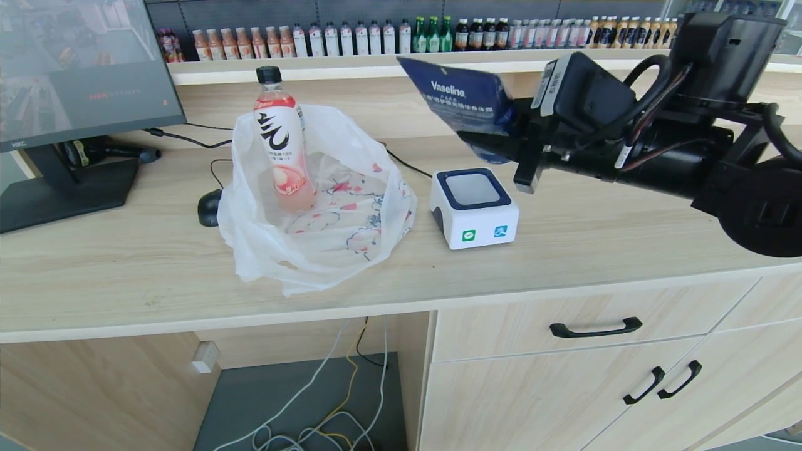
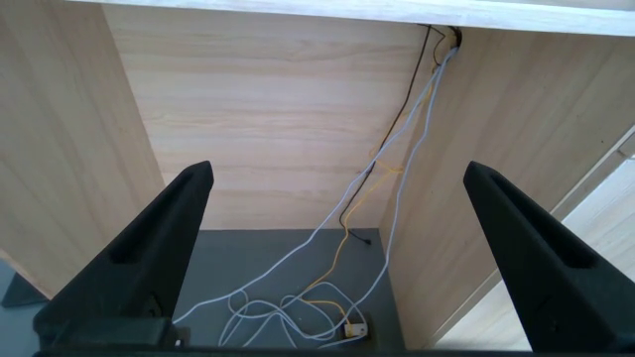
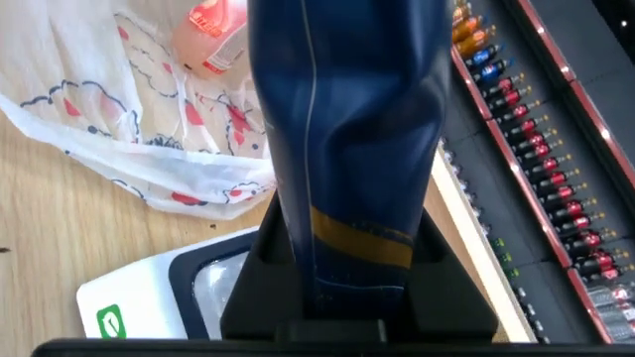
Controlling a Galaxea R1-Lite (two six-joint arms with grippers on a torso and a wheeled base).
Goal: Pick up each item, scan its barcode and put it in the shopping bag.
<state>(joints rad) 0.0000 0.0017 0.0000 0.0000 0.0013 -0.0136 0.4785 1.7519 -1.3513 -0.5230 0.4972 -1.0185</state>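
Right gripper (image 1: pixel 501 141): I see its jaws clamped on the lower end of a dark blue packet (image 1: pixel 460 94). The packet is held clear of the counter (image 1: pixel 595 232), its free end slanting up toward the back shelf. In the right wrist view the packet fills the space between the two fingers.

Scanner (image 1: pixel 473 207): a white box with a dark-rimmed window on top. It stands on the counter just below the held packet and just beside the shopping bag (image 1: pixel 351 207).

Shopping bag: white printed plastic, mouth open, resting on the counter. A pink drink bottle (image 1: pixel 285 150) with a black cap stands upright inside it.

Left gripper (image 2: pixel 337 174): I see its fingers spread wide with nothing between them. It sits in front of the recess under the counter, facing loose cables (image 2: pixel 397 188).

Surroundings: a monitor (image 1: pixel 75 62) at the counter's left end, a black mouse (image 1: pixel 208 208) to the left of the bag, and a row of bottles (image 1: pixel 376 37) along the back shelf.
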